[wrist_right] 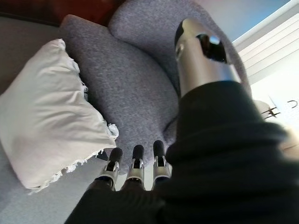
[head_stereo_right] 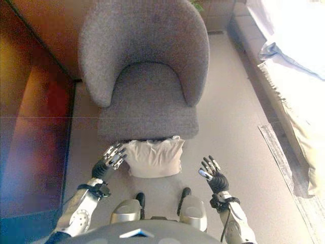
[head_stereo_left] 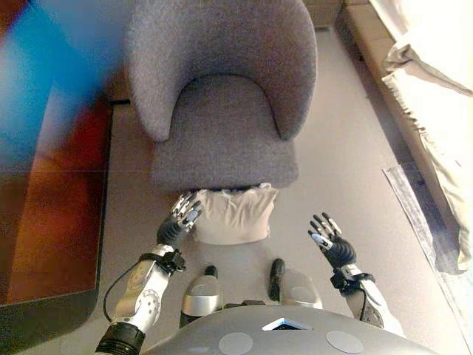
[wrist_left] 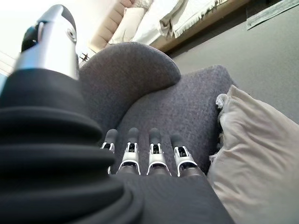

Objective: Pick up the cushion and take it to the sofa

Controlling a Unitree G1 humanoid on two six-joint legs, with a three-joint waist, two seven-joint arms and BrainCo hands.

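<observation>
Beige cushion [head_stereo_left: 235, 214] on floor vs grey armchair [head_stereo_left: 222, 96] front, not yet lifted; left hand [head_stereo_left: 181, 218] just beside it, right hand [head_stereo_left: 330, 240] apart, both w/ fingers spread, holding nothing; pickup & carry remain.

Home living room, grey armchair [head_stereo_left: 222, 96] (upholstered), sofa [head_stereo_left: 436, 111], rug [head_stereo_left: 425, 214]

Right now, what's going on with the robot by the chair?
The robot stands over a beige cushion that lies on the floor against the front of a grey armchair. Its left hand is open at the cushion's left edge, while the right hand is open and clear of it on the other side. Neither hand grips anything, so the cushion is not yet picked up. A piece of furniture draped in pale cloth runs along the right.
</observation>
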